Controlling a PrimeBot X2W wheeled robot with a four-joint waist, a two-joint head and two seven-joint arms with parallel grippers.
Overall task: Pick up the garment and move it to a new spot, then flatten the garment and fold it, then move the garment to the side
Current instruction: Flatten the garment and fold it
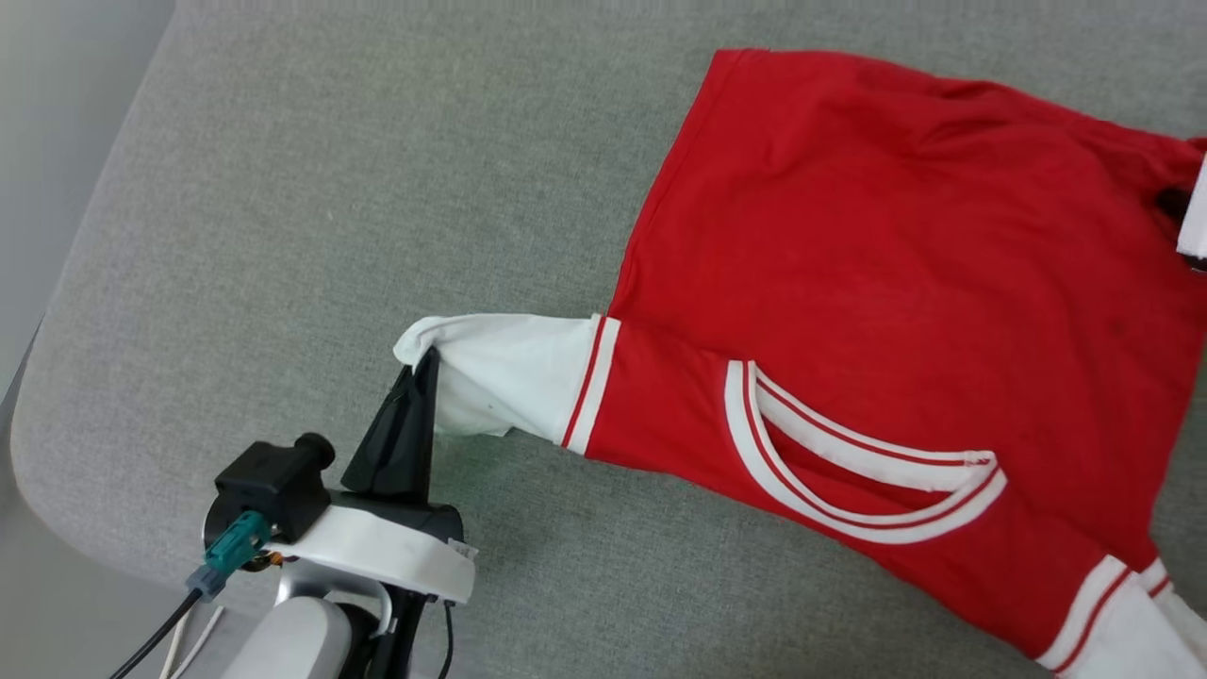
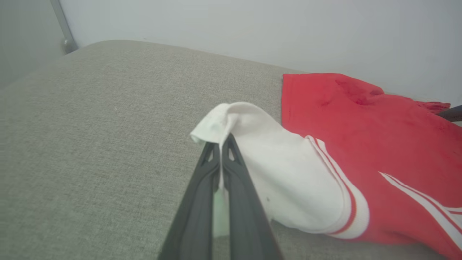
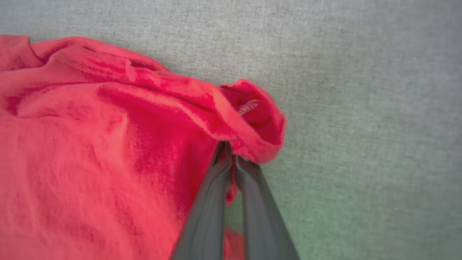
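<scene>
red garment (image 1: 896, 236), stretched between jaws over grey cushion (image 1: 283, 189): white sleeve (image 1: 500, 372) clamped in left jaws, red hem fold (image 3: 252, 119) in right jaws. step: flattening. next: draw taut, lower.

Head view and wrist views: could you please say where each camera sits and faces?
Head view: from the head, down onto the garment on grey cushion; left claw lower left.
Left wrist view: along left claw, shut on the white sleeve.
Right wrist view: along right claw, shut on the garment.
Head and left wrist share the sleeve.
</scene>
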